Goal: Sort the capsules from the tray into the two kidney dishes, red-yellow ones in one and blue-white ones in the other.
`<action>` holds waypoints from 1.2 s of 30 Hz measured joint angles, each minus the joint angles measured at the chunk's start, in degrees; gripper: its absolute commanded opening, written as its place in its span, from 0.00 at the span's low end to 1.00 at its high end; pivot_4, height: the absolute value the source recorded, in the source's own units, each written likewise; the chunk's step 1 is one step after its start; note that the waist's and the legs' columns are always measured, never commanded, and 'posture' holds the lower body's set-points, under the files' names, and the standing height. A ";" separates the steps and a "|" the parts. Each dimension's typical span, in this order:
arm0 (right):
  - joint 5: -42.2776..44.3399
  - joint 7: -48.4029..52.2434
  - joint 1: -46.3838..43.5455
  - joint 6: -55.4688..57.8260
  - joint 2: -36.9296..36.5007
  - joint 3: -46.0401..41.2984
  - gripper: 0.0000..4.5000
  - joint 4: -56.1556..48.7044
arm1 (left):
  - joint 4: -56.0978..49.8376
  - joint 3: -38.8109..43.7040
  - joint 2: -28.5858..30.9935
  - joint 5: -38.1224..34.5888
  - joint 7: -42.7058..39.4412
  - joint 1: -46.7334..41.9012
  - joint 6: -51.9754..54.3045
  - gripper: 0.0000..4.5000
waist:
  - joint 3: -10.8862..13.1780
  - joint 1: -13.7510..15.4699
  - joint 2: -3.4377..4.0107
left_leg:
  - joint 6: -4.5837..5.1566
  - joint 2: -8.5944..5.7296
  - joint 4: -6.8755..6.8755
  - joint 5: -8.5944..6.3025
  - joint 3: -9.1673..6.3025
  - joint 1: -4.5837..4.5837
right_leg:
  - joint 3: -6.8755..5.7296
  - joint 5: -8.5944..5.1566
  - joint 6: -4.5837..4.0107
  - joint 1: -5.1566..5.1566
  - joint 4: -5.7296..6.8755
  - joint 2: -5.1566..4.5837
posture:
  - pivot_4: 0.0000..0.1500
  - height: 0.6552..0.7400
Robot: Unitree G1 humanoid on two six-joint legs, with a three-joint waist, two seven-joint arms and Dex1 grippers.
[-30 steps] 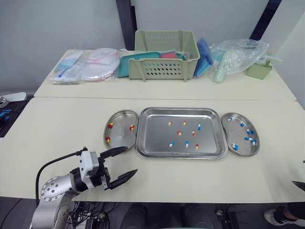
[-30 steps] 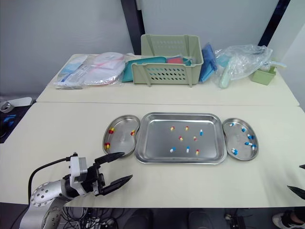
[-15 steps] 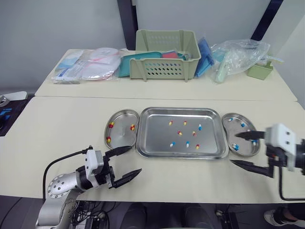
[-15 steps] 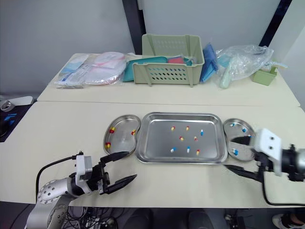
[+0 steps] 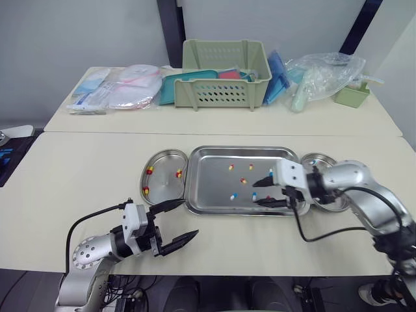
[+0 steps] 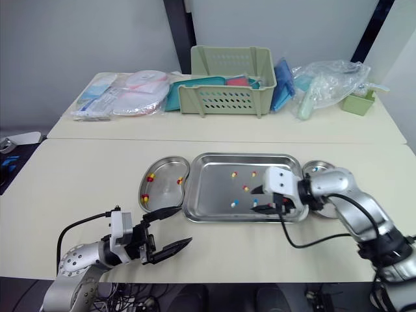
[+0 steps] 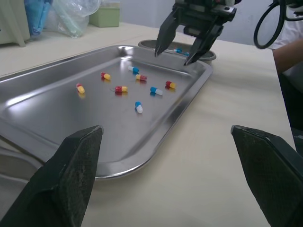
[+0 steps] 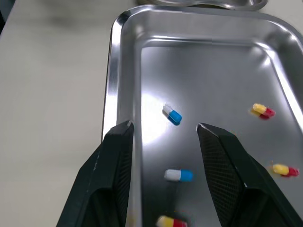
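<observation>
The steel tray [image 5: 214,201] holds several loose capsules, red-yellow [image 5: 243,181] and blue-white [image 5: 233,195]. On its left, a kidney dish [image 5: 164,170] contains a few red-yellow capsules. The right kidney dish [image 5: 318,158] is mostly hidden behind my right arm. My right gripper [image 5: 257,194] is half open low over the tray's right part. In its wrist view a blue-white capsule [image 8: 172,115] lies just ahead of the fingertips and another [image 8: 179,175] between the fingers [image 8: 113,179]. My left gripper [image 5: 188,218] is open over the table, in front of the left dish and empty.
On the back table are a green basket [image 5: 224,75], wrapped packs [image 5: 117,88], a plastic bag [image 5: 322,71] and a small green box [image 5: 353,94]. Bare tabletop lies in front of the tray and to both sides.
My right arm has swung in from the right edge, past the right dish, to the tray's right part, its gripper now closing. The left gripper has barely moved.
</observation>
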 measured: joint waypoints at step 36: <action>-15.75 14.98 -19.63 -19.54 17.82 9.99 0.01 37.55 | -0.15 -0.78 -0.03 1.29 1.84 -0.08 -0.95 1.00 | 0.00 -0.89 0.03 | -0.01 0.00 0.00 0.00 -0.02 -0.02 | 0.01 0.00 -0.01 -0.14 0.06 -0.01 | 1.00 1.00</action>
